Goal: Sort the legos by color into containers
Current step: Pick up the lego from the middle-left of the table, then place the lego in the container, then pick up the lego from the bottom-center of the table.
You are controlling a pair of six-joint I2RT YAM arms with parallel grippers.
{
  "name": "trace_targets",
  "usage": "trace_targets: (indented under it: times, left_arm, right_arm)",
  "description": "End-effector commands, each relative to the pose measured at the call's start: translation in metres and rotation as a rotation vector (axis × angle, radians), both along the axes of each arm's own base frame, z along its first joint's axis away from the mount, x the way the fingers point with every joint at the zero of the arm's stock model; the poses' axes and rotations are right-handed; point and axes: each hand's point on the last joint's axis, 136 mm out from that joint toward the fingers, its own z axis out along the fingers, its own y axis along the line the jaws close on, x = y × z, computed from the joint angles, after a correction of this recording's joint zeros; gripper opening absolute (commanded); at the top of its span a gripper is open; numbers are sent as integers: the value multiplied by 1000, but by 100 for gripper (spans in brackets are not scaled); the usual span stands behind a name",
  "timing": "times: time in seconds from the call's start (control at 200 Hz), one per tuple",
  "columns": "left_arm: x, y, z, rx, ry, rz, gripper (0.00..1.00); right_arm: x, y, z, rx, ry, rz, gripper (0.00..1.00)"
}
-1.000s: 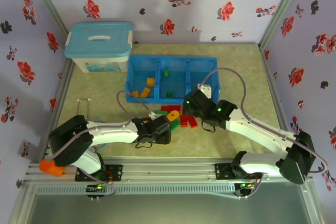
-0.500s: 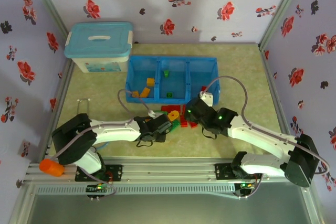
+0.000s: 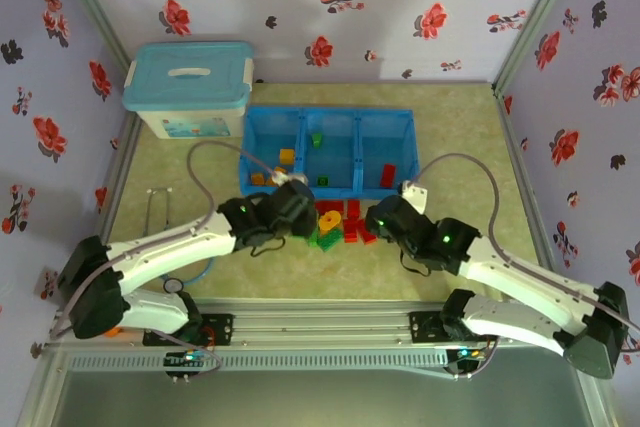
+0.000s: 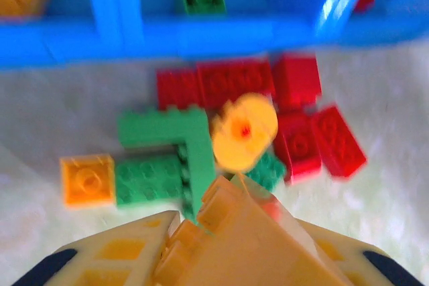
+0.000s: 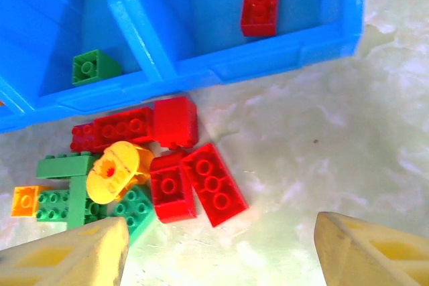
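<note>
Since a second ago the left arm has swung up from the near side of the pile toward the tray [image 3: 330, 113], while the right arm has pulled back from the right-hand compartment, where a red brick [image 5: 261, 0] now lies. The left gripper [image 4: 201, 222] is clenched, and what looks like an orange brick [image 4: 248, 232] sits between its fingers, just above the pile and short of the tray's near wall. The right gripper [image 5: 220, 226] hangs released and empty over the table [image 5: 348, 138], close to the red bricks [image 5: 214, 184]. The unsorted pile lies just in front of the tray: several red bricks, green pieces [image 5: 67, 165], a yellow round piece [image 5: 115, 171] and a small orange brick [image 5: 25, 200]. The left compartment holds orange bricks [image 3: 285, 157] and the middle one green bricks [image 3: 316, 139]. The step in hand looks like carrying the orange brick to its compartment. Next, the left arm likely has to clear the near wall, stop over the left compartment and let go, while the right arm lowers onto one red brick at the pile's edge without crowding its neighbour.
</note>
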Motion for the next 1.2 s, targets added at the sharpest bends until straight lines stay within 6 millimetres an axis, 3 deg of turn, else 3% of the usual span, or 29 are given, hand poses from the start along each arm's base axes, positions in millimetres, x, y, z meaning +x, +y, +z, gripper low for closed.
trace_targets:
  times: [0.0, 0.16, 0.34, 0.515, 0.56, 0.65, 0.8, 1.0, 1.12, 1.195]
  left_arm:
    - [29, 33, 11, 51, -1, 27, 33]
    - [80, 58, 17, 59, 3, 105, 33]
    - [125, 73, -10, 79, 84, 147, 33]
    - [151, 74, -26, 103, 125, 159, 36]
    - [156, 72, -24, 104, 116, 150, 42]
    - [161, 73, -15, 110, 114, 147, 74]
    - [150, 75, 20, 54, 61, 166, 80]
    - [103, 89, 59, -50, -46, 182, 78]
    - [65, 101, 47, -73, -37, 189, 77]
    - [40, 111, 28, -65, -10, 200, 77]
  right_arm:
    - [-12, -23, -14, -36, 28, -50, 73]
    - [-20, -19, -23, -8, 56, -13, 72]
    - [-25, -12, -32, -38, 103, 18, 72]
    - [-28, -2, -36, -28, 110, 48, 73]
    - [-29, 2, -36, -31, 113, 67, 73]
    - [-32, 8, -39, -41, 130, 91, 74]
    - [-32, 21, -36, -29, 126, 115, 75]
    - [-29, 59, -30, -61, 133, 205, 73]
    - [-20, 93, -31, -91, 138, 249, 69]
    - [-20, 119, -36, -88, 167, 296, 67]
